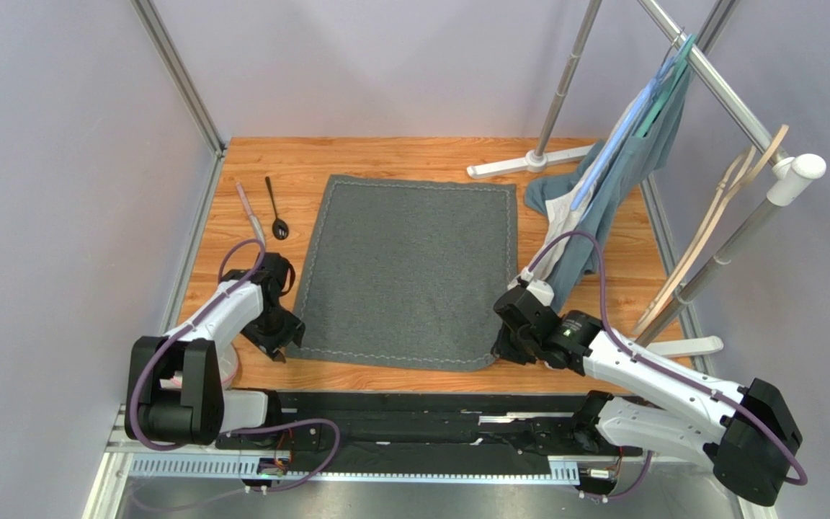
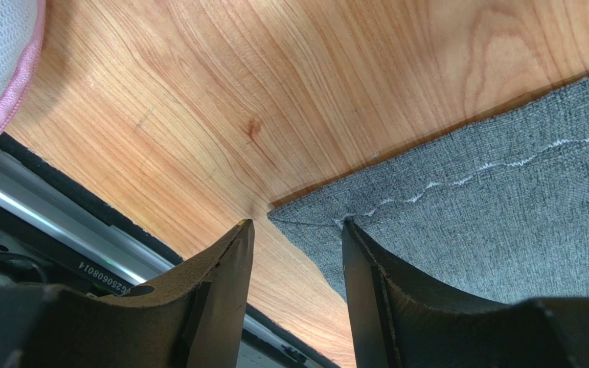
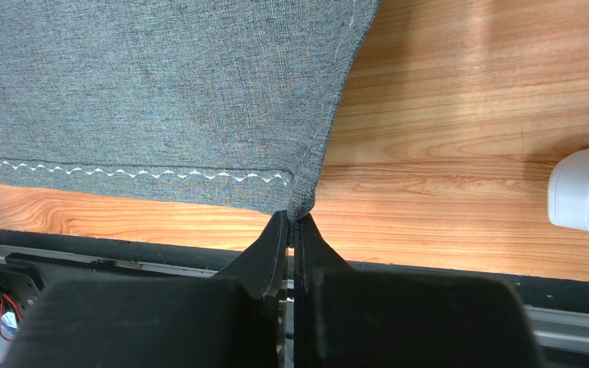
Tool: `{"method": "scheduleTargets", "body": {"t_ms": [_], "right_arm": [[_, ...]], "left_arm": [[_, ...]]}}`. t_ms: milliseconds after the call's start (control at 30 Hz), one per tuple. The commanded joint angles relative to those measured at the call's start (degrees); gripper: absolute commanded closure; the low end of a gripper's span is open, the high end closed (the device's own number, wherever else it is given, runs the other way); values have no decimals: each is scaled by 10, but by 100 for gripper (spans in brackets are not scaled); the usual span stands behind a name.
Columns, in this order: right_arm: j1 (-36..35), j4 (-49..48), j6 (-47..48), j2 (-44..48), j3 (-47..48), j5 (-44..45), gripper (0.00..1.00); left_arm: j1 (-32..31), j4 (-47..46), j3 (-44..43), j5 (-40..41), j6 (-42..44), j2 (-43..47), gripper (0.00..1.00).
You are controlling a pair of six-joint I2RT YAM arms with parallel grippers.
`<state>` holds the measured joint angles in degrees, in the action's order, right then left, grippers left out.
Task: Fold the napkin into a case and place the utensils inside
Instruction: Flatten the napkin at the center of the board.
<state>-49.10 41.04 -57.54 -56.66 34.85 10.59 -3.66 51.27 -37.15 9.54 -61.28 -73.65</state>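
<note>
Grey woven cloth, the napkin (image 1: 414, 270) lies flat on the table (image 1: 268, 157). It looks soft, light and limp, so I take it by its near corners. My right pincer (image 3: 293, 218) is pinched on the near-right corner. My left pincer (image 2: 297, 227) stands apart, astride the near-left one. Only the overhead view shows the knife (image 1: 249, 211) and spoon (image 1: 274, 205) beyond.
</note>
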Motion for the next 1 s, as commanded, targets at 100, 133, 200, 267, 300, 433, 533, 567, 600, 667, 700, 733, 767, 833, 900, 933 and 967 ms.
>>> {"method": "scheduleTargets", "body": {"t_ms": [100,133,200,267,300,433,533,567,600,667,700,733,767,833,900,933,967], "right_arm": [[-1,20,-4,43,8,21,100],[-1,20,-4,45,7,22,100],[-1,24,4,52,6,25,100],[-1,26,46,57,15,22,100],[-1,27,64,59,21,21,100],[-2,33,154,85,64,22,100],[-1,31,244,96,113,9,100],[-1,32,265,105,142,6,100],[-2,32,314,109,156,-3,100],[-1,34,357,121,189,-9,100],[-2,35,390,125,222,-18,100],[-1,35,410,129,240,-28,100],[-2,36,425,134,257,-38,100],[-2,37,466,140,314,-81,100],[-2,34,490,149,354,-141,100],[-2,34,508,153,394,-158,100],[-2,36,515,156,413,-173,100]], "left_arm": [[11,-36,8,17,-17,-24,62],[14,-35,7,20,-17,-26,68],[15,-42,12,21,-12,-16,86],[16,-40,8,19,-3,16,97],[16,-22,-2,15,3,31,99],[16,31,-51,-1,34,150,100],[16,63,-107,-14,75,265,100],[16,67,-122,-21,84,318,100],[16,72,-152,-23,101,341,100],[16,77,-185,-28,108,393,100],[16,77,-218,-30,119,408,100],[16,77,-235,-34,124,427,100],[16,75,-252,-34,133,436,100],[16,69,-309,-30,142,454,100],[16,50,-369,-25,161,463,100],[16,41,-390,-25,171,467,100],[16,31,-412,-29,190,468,100]]}}
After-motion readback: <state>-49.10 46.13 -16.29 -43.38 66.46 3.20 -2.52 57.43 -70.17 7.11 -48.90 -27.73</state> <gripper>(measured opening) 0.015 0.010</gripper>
